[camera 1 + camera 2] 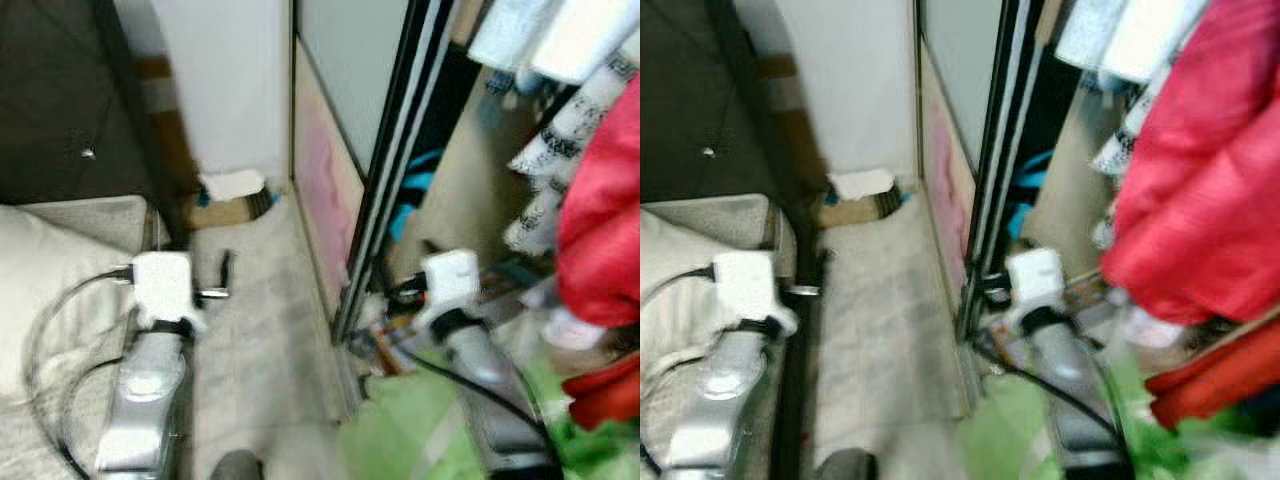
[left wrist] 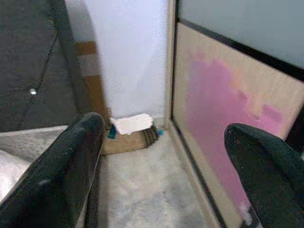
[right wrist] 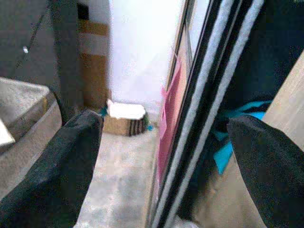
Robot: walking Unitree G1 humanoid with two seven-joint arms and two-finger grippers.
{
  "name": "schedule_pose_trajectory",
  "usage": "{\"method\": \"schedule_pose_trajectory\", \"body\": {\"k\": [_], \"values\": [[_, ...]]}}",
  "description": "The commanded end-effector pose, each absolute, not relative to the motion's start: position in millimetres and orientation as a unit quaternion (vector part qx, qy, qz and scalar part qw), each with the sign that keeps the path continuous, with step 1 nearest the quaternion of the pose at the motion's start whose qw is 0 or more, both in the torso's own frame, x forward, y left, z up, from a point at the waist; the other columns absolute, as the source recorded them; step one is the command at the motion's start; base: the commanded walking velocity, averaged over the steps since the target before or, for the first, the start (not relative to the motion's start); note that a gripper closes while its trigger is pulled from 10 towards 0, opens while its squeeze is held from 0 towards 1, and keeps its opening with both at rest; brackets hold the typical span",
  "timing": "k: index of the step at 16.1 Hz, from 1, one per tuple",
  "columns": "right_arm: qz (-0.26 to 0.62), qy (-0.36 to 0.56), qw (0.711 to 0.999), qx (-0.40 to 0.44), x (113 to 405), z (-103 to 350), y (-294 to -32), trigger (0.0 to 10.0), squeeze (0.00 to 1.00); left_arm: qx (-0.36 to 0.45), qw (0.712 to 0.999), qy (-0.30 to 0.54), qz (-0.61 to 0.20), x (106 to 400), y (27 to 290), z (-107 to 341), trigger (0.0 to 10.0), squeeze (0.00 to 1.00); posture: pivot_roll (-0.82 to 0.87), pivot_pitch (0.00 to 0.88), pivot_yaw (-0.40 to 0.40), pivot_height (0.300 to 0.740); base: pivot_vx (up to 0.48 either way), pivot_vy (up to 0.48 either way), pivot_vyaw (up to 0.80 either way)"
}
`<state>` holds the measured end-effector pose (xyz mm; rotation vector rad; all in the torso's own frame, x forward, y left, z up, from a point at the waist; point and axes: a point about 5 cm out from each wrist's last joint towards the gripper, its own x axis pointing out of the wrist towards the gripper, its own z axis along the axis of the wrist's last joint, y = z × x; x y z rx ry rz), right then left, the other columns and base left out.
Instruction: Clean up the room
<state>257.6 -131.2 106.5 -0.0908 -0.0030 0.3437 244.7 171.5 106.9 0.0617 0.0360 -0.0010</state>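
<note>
Two grippers, both raised before the robot with nothing between their fingers. Left gripper (image 2: 161,175): fingers spread wide, black pads (image 2: 61,175) apart, aimed down a strip of pale grey floor (image 1: 260,330) toward the far wall. Right gripper (image 3: 166,175): fingers likewise parted, aimed at the edge of a sliding wardrobe door (image 3: 213,95).

Item: small brown cardboard box (image 1: 230,205), with a white sheet (image 2: 133,124) lying on top, on the floor at the foot of the white wall (image 1: 225,80), in the corner where the wall meets the door. A dark striped patch and a bit of teal show at its side; what they are cannot be told.

Item: wardrobe door, black-framed, grey panel above, tan panel below with a pink blotch (image 2: 223,114). It stands along the right edge of the floor strip.

Item: wardrobe interior, right of the door. Red garment (image 1: 1210,200) hanging; white patterned cloths (image 1: 570,120) above it; a turquoise thing (image 3: 232,142) low in the dark opening; bright green material (image 1: 400,440) at the bottom, blurred.

Item: bed or cushion, off-white cover (image 1: 50,290), along the left edge of the floor strip, beside the left arm (image 1: 145,400). Dark furniture (image 1: 60,100) behind it.

Item: black cables (image 1: 50,330) looping from the left wrist; another along the right arm (image 1: 480,380).
</note>
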Motion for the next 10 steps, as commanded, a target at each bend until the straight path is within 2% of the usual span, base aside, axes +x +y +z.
{"method": "schedule_pose_trajectory", "body": {"k": [1, 10], "values": [[0.158, 0.007, 0.986, -0.052, 256.6, 104.0, -141.7, 10.0, 0.0, 0.026, 0.999, 0.014, -0.015, 247.0, 162.8, 108.6, 10.0, 0.0, 0.03, 0.0, -0.077, 0.74, 0.0, 0.0, 0.0], [0.171, 0.007, 0.983, -0.062, 257.5, 103.1, -140.8, 10.0, 0.0, 0.028, 1.0, 0.012, -0.005, 250.4, 160.9, 108.0, 10.0, 0.0, 0.04, 0.0, -0.087, 0.74, 0.0, 0.0, 0.8]]}}
